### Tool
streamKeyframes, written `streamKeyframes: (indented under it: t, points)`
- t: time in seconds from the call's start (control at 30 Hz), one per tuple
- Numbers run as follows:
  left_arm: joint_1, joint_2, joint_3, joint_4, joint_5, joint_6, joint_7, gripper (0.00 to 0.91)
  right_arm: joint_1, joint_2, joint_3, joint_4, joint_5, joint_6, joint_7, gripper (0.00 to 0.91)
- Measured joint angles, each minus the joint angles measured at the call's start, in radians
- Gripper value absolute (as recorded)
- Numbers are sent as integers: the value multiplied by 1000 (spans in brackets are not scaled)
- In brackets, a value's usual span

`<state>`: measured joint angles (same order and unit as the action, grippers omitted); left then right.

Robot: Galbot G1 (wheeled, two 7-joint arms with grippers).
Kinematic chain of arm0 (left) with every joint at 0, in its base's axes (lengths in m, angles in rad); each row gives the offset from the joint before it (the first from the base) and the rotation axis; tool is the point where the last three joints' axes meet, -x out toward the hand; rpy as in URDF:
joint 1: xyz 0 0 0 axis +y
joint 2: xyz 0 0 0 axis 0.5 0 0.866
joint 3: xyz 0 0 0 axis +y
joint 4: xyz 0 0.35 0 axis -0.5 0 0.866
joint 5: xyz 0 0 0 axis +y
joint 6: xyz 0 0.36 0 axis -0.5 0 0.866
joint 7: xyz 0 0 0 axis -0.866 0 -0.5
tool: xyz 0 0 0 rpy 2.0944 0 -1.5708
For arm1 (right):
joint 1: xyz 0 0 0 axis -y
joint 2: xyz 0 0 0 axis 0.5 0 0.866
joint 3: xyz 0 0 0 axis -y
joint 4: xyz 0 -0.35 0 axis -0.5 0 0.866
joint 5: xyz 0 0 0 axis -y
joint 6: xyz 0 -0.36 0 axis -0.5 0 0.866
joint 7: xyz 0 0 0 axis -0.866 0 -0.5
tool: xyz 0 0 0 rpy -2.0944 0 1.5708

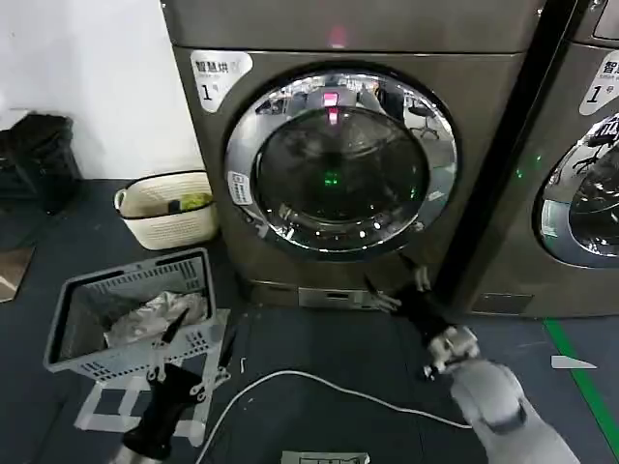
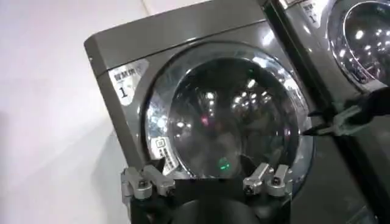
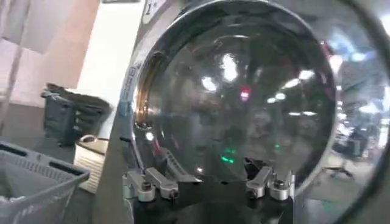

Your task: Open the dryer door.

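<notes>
The dryer door [image 1: 340,162] sits closed and flush in the front of the dryer [image 1: 484,145], its chrome rim filling most of the panel between the upper-left label and the lower edge of the cabinet. Your right gripper [image 1: 392,290] is raised near the lower-right edge of that panel, just below the rim, with its fingers [image 3: 146,182] spread apart and holding nothing; in the right wrist view the glass looms close ahead of the released jaws. Your left gripper [image 1: 198,353] hangs low over the floor beside the grey basket [image 1: 77,319], also spread wide and empty, well apart from the door. The main risk, judged from this pose, is a poor catch: the rim is smooth, curved chrome, so fingers closing on it rather than on the handle recess are likely to slip off. No handle can be made out here, so you cannot confirm where to hook. Pulling off-axis against the hinge could strain the latch or shift the arm into the second machine [image 1: 590,184] just beside the right edge. The white cable [image 1: 329,387] on the floor near the right arm may also snag.
</notes>
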<state>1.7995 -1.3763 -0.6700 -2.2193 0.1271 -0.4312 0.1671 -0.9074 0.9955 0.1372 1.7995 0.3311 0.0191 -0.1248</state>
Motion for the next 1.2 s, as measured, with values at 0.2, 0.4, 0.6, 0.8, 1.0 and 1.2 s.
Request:
streamKeyframes:
  t: [0.2,0.4,0.6,0.8,1.0,1.2]
  points:
    - [2,-13,-4,0,4,-2,-2,907,157,23,-121,-81,24,-5,3,907]
    - [7,-20,-10,-1,6,-1,-2,907,294,66,-226,-171,26,-5,3,907]
    - [6,-21,-20,-1,4,-1,-3,907,397,111,-306,-253,28,-3,3,907]
    - [6,-26,-20,0,4,0,-3,907,462,144,-352,-329,31,-2,-1,907]
    - [10,-30,-21,0,7,0,-3,907,508,183,-387,-389,30,0,-4,907]
    - [11,-34,-28,-3,7,-1,-3,907,542,234,-407,-446,24,7,-6,907]
